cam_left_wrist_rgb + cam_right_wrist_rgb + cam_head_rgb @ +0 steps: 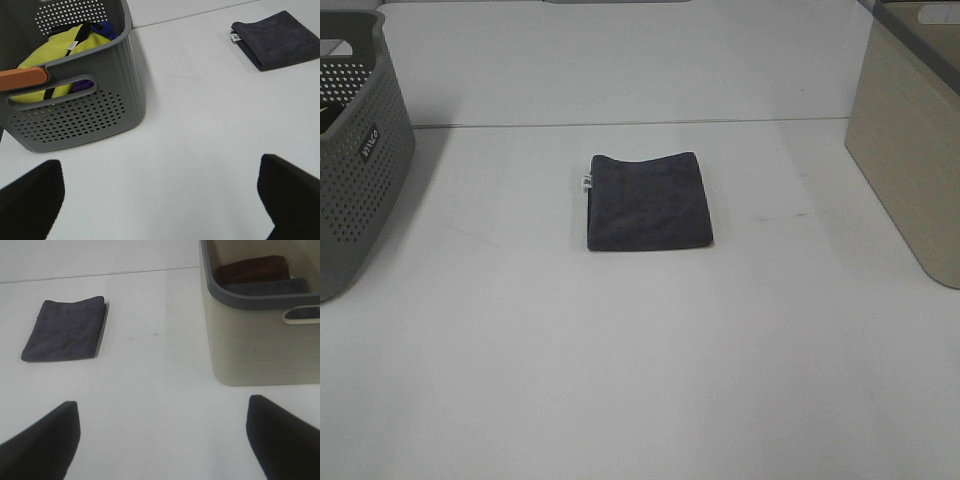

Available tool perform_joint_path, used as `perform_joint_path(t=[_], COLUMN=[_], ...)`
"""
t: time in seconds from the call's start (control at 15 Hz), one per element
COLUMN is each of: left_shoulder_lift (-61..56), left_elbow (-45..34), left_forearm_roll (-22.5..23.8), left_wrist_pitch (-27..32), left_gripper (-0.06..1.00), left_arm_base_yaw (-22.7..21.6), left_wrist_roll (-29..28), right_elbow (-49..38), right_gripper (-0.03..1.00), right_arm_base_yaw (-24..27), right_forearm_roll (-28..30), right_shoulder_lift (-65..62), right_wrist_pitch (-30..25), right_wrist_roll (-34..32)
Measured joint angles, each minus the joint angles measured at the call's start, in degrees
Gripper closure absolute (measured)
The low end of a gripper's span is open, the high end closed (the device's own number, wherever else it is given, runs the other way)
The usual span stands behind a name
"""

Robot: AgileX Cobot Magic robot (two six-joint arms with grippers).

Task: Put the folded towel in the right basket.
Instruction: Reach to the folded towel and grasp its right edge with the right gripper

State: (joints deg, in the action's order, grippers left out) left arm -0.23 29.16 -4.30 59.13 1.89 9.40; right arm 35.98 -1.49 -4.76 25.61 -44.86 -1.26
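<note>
A dark grey folded towel [648, 201] lies flat in the middle of the white table, with a small white tag on its left edge. It also shows in the left wrist view [277, 39] and in the right wrist view [65, 328]. The beige right basket [910, 150] stands at the table's right edge; the right wrist view shows its grey rim [250, 297] with a brown and a grey cloth inside. The left gripper [160, 200] and the right gripper [162, 440] are open and empty, both well back from the towel. Neither arm shows in the exterior view.
A grey perforated basket [355, 160] stands at the table's left edge; the left wrist view shows it [75, 107] holding yellow and blue cloths, with an orange piece at its handle. A seam [620, 124] runs across the table behind the towel.
</note>
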Motion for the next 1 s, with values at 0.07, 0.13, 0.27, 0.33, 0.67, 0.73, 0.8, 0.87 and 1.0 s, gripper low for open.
perform_joint_path(t=[0.07, 0.13, 0.27, 0.33, 0.67, 0.73, 0.8, 0.87, 1.0], left_shoulder_lift=[0.0, 0.0, 0.0, 0.0, 0.0, 0.0, 0.0, 0.0, 0.0], left_elbow=[0.0, 0.0, 0.0, 0.0, 0.0, 0.0, 0.0, 0.0, 0.0], left_forearm_roll=[0.0, 0.0, 0.0, 0.0, 0.0, 0.0, 0.0, 0.0, 0.0], left_wrist_pitch=[0.0, 0.0, 0.0, 0.0, 0.0, 0.0, 0.0, 0.0, 0.0], left_gripper=[-0.04, -0.04, -0.04, -0.04, -0.04, -0.04, -0.04, -0.04, -0.04], left_arm_base_yaw=[0.0, 0.0, 0.0, 0.0, 0.0, 0.0, 0.0, 0.0, 0.0], left_wrist_roll=[0.0, 0.0, 0.0, 0.0, 0.0, 0.0, 0.0, 0.0, 0.0], right_elbow=[1.03, 4.07, 11.46, 15.3, 34.78, 37.59, 39.94, 42.23, 45.61], right_gripper=[0.13, 0.14, 0.14, 0.14, 0.15, 0.15, 0.16, 0.16, 0.16], right_arm_base_yaw=[0.0, 0.0, 0.0, 0.0, -1.26, -2.81, -4.98, -7.56, -11.75], right_forearm_roll=[-0.4, -1.43, -2.12, -2.23, -5.96, -6.13, -6.13, -6.25, -7.1], right_shoulder_lift=[2.35, 8.48, 20.57, 26.18, 51.51, 55.18, 58.96, 62.45, 68.18], right_wrist_pitch=[0.97, 2.41, 3.61, 3.61, -0.29, -1.43, -1.78, -2.18, -2.46], right_wrist_roll=[0.0, 0.06, 1.26, 2.06, 7.68, 8.71, 9.11, 9.11, 9.11])
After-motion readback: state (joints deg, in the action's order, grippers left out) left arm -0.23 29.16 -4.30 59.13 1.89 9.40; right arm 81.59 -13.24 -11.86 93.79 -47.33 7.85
